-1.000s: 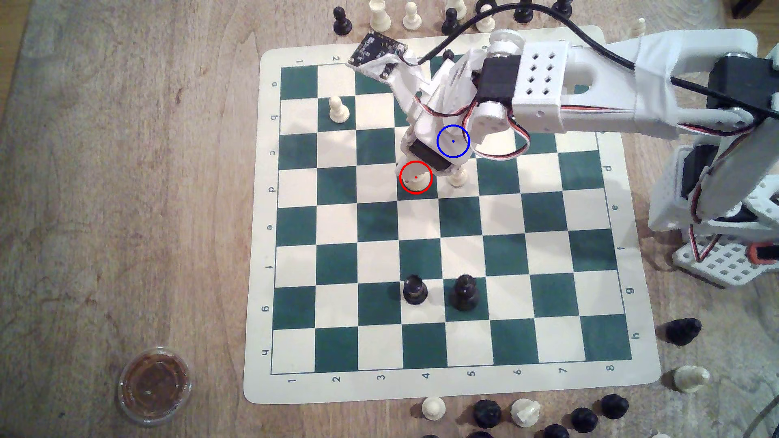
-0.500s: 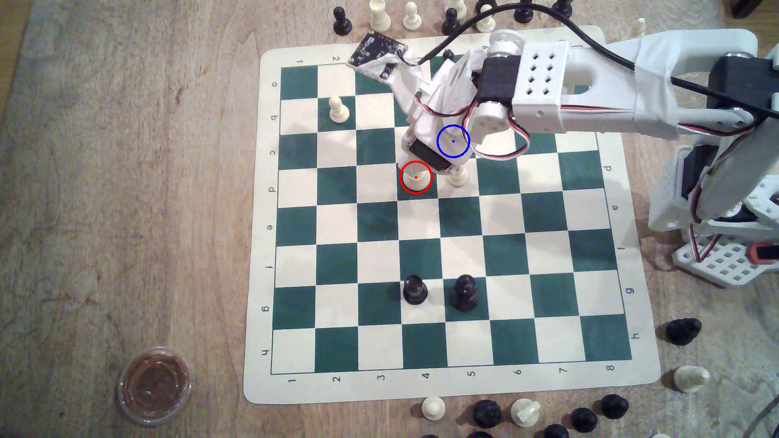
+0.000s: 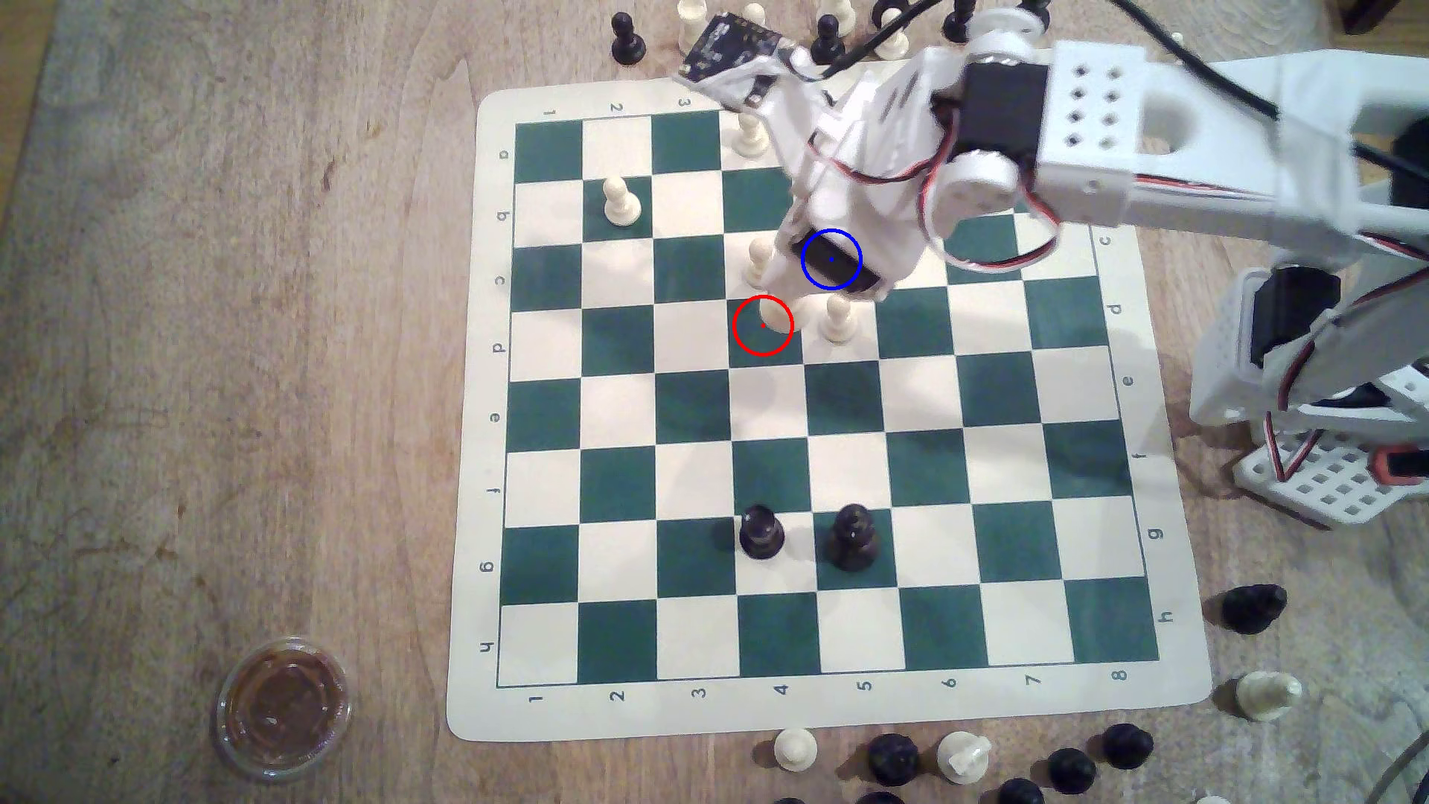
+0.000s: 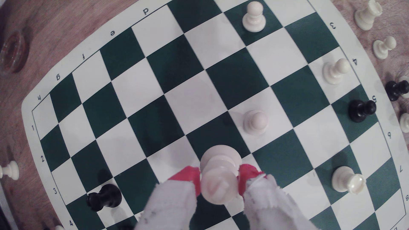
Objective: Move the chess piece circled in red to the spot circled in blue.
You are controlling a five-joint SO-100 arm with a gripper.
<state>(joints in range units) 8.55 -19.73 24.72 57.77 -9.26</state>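
I see gripper (image 4: 219,183) pinching tall white piece (image 4: 218,177) (red pads both sides), base lifted above board (image 3: 1028,696), near white pawn (image 3: 839,321).

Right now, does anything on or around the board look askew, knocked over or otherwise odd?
Only the held piece. Off the board, a cream piece and a black piece stand upright by the h end. On the board, pieces stand upright. The gripper is clamped on the tall cream piece, tilted above the board.
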